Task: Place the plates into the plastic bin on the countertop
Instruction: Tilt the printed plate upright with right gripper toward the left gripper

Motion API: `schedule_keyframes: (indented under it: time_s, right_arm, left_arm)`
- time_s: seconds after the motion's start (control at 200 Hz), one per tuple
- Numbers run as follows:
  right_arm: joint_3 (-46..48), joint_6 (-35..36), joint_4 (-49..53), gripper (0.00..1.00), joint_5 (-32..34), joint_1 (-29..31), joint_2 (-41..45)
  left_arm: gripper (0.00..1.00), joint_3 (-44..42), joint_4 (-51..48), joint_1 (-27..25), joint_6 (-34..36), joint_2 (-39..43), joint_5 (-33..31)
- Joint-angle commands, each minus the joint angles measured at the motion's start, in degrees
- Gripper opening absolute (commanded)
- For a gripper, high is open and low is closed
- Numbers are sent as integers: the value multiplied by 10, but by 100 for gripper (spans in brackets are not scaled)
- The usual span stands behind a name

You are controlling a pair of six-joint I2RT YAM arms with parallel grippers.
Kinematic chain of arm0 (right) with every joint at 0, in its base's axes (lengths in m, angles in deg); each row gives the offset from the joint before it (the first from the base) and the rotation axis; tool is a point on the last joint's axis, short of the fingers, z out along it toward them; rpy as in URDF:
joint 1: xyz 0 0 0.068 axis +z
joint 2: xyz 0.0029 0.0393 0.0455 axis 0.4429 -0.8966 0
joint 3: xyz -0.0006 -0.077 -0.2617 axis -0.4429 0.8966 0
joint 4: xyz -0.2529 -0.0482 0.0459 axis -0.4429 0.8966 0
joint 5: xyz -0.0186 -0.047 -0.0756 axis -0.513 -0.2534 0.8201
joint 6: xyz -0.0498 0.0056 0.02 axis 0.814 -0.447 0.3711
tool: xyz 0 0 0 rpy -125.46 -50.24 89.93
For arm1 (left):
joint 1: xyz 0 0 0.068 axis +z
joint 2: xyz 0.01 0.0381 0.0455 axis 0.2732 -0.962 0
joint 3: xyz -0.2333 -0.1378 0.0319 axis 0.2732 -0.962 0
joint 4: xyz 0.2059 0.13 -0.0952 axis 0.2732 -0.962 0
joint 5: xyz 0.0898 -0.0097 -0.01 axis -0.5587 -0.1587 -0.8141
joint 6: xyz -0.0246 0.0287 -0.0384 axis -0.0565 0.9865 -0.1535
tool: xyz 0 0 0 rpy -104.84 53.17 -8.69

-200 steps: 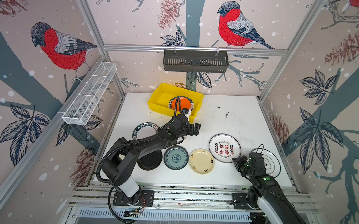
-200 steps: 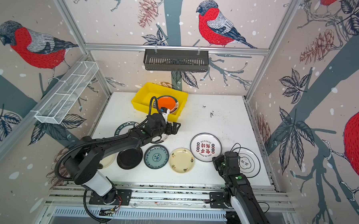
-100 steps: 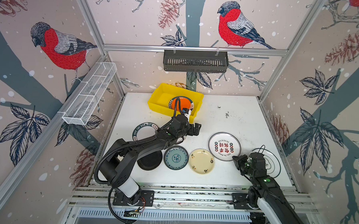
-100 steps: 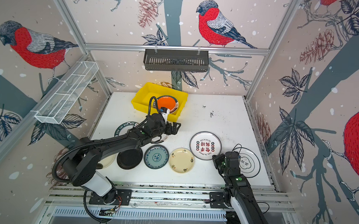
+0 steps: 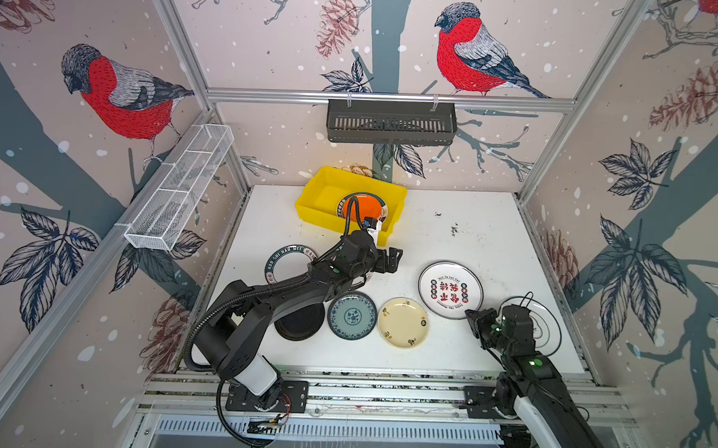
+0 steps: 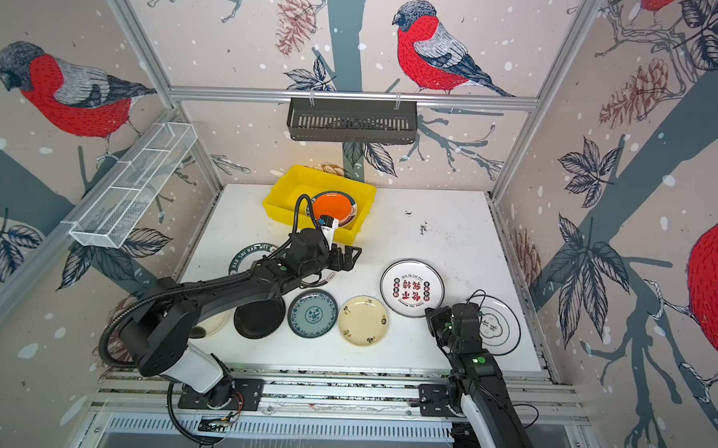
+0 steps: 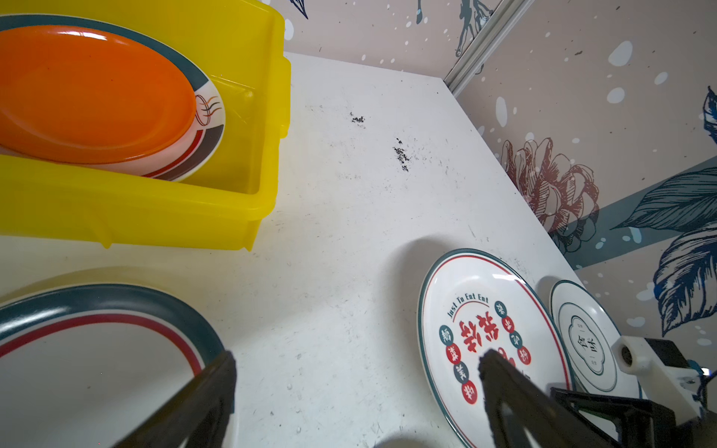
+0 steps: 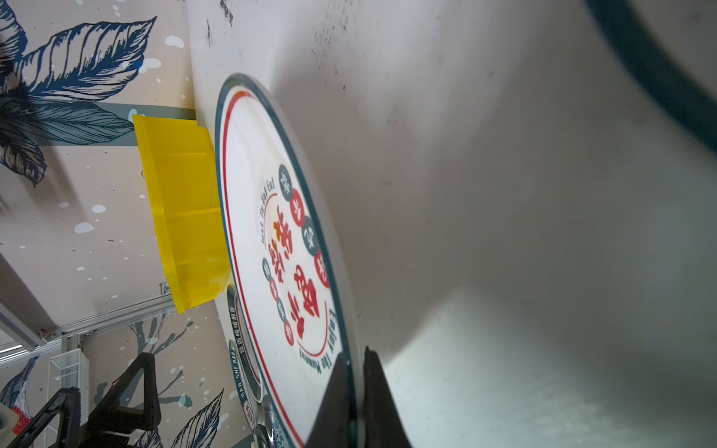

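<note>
The yellow plastic bin (image 5: 312, 198) stands at the back of the countertop (image 5: 473, 238) and holds an orange plate (image 5: 360, 206) on a striped white one. My left gripper (image 5: 391, 259) (image 7: 357, 357) hovers open and empty just in front of the bin. My right gripper (image 5: 476, 321) (image 8: 355, 355) is shut on the near rim of the white plate with red characters (image 5: 450, 289) (image 8: 271, 240). Flat in a row lie the cream floral plate (image 5: 403, 322), blue-patterned plate (image 5: 352, 316) and black plate (image 5: 299, 322). A lettered-rim plate (image 5: 289, 259) lies partly under the left arm.
A white plate with a dark ring (image 5: 546, 324) lies under the right wrist near the right rail. A dark slotted basket (image 5: 391, 122) hangs on the back wall; a white wire mesh tray (image 5: 179, 192) is fixed on the left wall. Another striped plate (image 7: 97, 349) lies below the left gripper.
My right gripper has risen slightly at the red-character plate's rim, staying shut. The left arm has hardly moved.
</note>
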Motion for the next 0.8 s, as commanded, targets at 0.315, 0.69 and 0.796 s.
schedule_keyframes:
  time_s: [0.315, 0.69, 0.796]
  right_arm:
    - [-64, 79, -57, 2, 15, 19, -70]
    - [-112, 125, -157, 1, -14, 31, -175]
    - [-124, 132, -191, 1, -31, 39, -208]
  left_arm:
    - [97, -5, 48, -1, -6, 5, 15]
    - [97, -15, 67, 0, -35, 9, 44]
    - [97, -22, 83, 3, -56, 0, 69]
